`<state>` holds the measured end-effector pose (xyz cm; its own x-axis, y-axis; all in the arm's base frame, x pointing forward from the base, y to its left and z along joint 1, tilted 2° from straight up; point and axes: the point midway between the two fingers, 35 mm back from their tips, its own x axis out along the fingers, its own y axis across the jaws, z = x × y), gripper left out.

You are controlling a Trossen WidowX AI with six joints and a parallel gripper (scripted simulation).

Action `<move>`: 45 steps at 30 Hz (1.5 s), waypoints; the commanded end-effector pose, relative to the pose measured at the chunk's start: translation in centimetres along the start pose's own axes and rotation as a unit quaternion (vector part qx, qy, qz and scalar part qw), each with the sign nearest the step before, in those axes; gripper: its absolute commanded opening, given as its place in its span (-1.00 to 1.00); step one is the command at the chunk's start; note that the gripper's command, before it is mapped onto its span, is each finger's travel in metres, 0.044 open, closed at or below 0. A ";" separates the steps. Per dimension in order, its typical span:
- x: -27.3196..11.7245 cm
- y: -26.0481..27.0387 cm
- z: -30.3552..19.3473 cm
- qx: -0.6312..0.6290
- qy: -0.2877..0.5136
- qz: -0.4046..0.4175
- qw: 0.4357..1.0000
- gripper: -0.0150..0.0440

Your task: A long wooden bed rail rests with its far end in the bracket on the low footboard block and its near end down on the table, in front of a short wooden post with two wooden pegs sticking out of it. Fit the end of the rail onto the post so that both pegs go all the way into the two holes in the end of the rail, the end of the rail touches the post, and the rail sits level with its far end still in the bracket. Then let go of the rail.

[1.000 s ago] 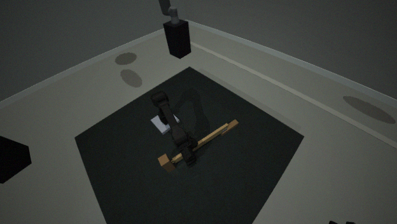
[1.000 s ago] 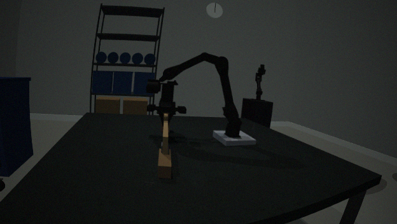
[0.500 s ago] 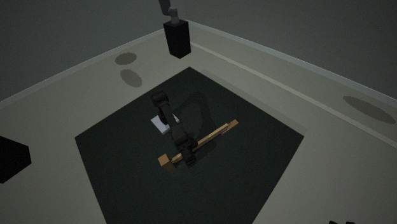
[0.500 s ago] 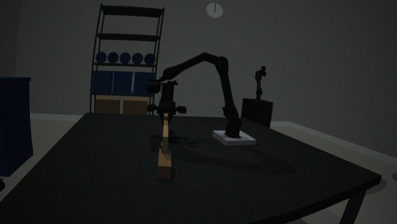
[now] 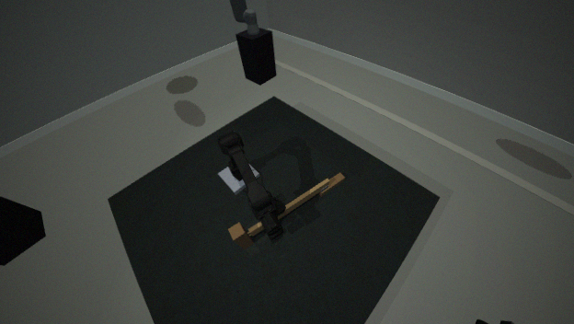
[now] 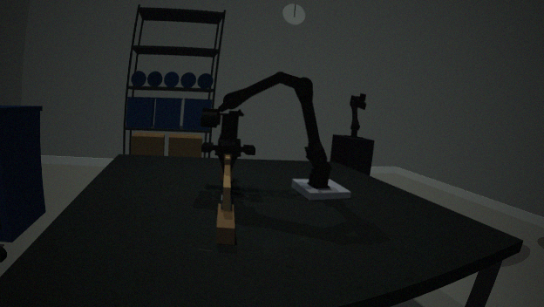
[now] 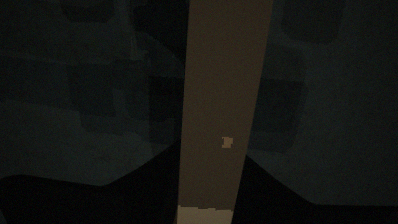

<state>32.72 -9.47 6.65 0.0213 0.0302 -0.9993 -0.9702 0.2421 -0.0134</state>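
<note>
In the top view we see the bed rail [image 5: 305, 200] [image 6: 227, 174] [image 7: 220, 90] lying diagonally across the bench [image 5: 276, 285] [image 6: 144, 262] [image 7: 350, 125], its long axis running from the near left to the far right. Its far-right end lies at the footboard block [image 5: 339, 178] [image 6: 226, 224], and its other end points at the wooden post [image 5: 237, 231]. We cannot tell whether that end touches the post or how far the pegs have gone in.

The exterior view looks almost straight along the rail, with the footboard block nearest us and the rail reaching away from it. From there we see the post end raised off the bench, though we cannot judge whether the rail is truly level. The claw [image 5: 272, 223] [image 6: 227, 163] [image 7: 205, 146] blocks our sight of the post in that view, while the top view shows the post plainly. The wrist view gives us the rail's broad face close up, with a small pale patch on it.

The claw is pinching the rail between its fingers, nearer the post than the block. From it the black arm [image 5: 248, 175] [image 6: 307, 113] arches over to a pale base plate [image 5: 236, 190] [image 6: 305, 189], standing to the right in the exterior view. Beyond the bench we see a shelf rack [image 6: 174, 51] and, at far left, a blue cabinet [image 6: 22, 174].
</note>
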 end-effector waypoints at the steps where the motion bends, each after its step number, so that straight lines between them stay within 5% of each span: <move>1: -0.2 -0.1 0.0 0.001 0.001 -0.002 1.000 -0.49; 45: 0.1 -0.1 0.2 0.001 0.001 -0.002 1.000 -0.49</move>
<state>32.84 -9.16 6.52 0.0230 0.0262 -0.9994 -0.9696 0.2440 -0.0160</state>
